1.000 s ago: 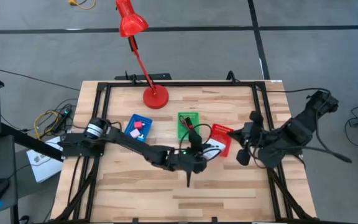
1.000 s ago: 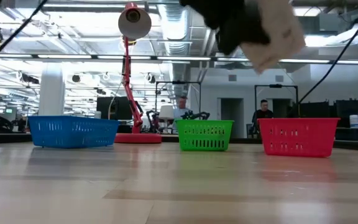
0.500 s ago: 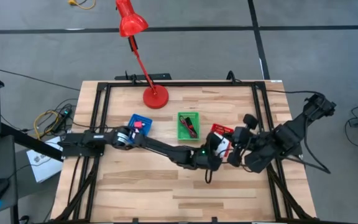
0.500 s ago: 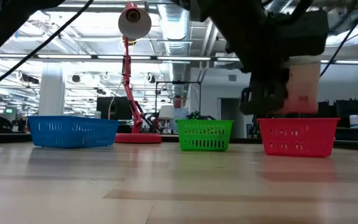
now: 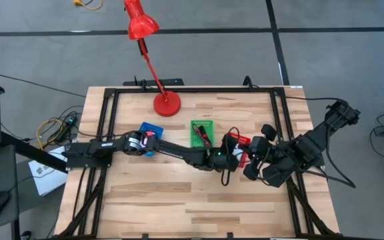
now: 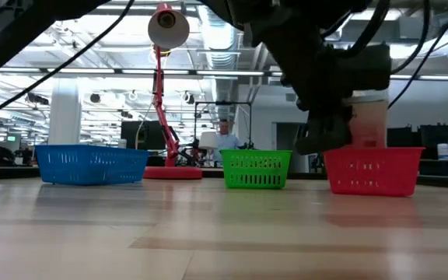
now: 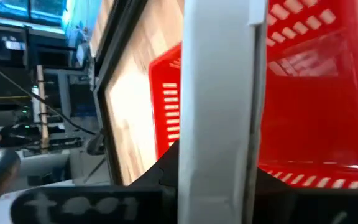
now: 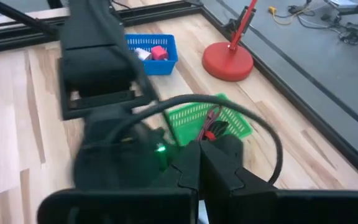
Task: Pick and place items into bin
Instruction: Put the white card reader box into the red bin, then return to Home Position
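Left wrist view shows a white card (image 7: 219, 106) pinched upright between the left gripper (image 5: 235, 152)'s fingers, right over the red bin (image 7: 316, 106), so the placing step looks in hand. Next move, I judge: lower a little and let go inside the bin walls. Beside the red bin, the right gripper (image 5: 257, 163) waits; it is shut.

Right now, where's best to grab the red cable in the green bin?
Probably its bunched middle, coming straight down from above: the cable lies coiled inside the green bin, whose walls block any sideways approach.
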Robot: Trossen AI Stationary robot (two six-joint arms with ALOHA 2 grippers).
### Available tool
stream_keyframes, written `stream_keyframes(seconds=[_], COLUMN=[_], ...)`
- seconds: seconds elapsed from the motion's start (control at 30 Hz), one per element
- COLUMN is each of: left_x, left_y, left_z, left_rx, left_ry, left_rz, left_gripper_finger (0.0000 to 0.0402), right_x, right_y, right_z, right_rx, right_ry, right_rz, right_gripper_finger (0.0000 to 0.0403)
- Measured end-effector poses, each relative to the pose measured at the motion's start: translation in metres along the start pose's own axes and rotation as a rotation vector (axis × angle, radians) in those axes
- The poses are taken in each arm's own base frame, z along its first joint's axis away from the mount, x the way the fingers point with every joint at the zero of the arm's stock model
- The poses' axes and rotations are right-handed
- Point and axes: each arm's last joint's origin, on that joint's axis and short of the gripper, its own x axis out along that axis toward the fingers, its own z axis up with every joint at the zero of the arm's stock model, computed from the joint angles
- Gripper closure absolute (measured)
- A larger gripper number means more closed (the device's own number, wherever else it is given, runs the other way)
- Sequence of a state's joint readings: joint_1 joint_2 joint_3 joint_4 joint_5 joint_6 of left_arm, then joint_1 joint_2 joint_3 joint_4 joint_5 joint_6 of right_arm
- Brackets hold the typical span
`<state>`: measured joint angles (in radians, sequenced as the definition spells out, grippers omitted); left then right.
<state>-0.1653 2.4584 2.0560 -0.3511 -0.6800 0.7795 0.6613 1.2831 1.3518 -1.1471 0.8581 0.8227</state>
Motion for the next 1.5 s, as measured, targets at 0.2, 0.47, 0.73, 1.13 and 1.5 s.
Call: stream_keyframes(seconds=[0.2,0.47,0.73,1.13,1.5], left_x=[0.011,0.013,-0.002,-0.030,-0.047], left_y=[0.003,0.006,-0.008,-0.031,-0.042], left_z=[-0.013,-0.015,-0.003,0.018,0.028], left_rx=[0.010,-0.006,0.014,0.074,0.122], left_ry=[-0.001,0.000,-0.009,-0.007,0.046], left_rz=[-0.102,-0.103,-0.102,-0.060,0.034], left_gripper_finger=[0.0336,0.0301,0.0299,0.0298,0.0297], right_x=[0.000,0.000,0.000,0.000,0.000], right_y=[0.000,0.000,0.000,0.000,0.000], right_z=[0.000,0.000,0.000,0.000,0.000], right_rx=[0.004,0.003,0.001,0.000,0.063], right_ry=[0.000,0.000,0.001,0.001,0.015], right_rz=[0.001,0.001,-0.001,0.000,0.016], right_gripper_finger=[0.0403,0.0403,0.0403,0.0403,0.0403])
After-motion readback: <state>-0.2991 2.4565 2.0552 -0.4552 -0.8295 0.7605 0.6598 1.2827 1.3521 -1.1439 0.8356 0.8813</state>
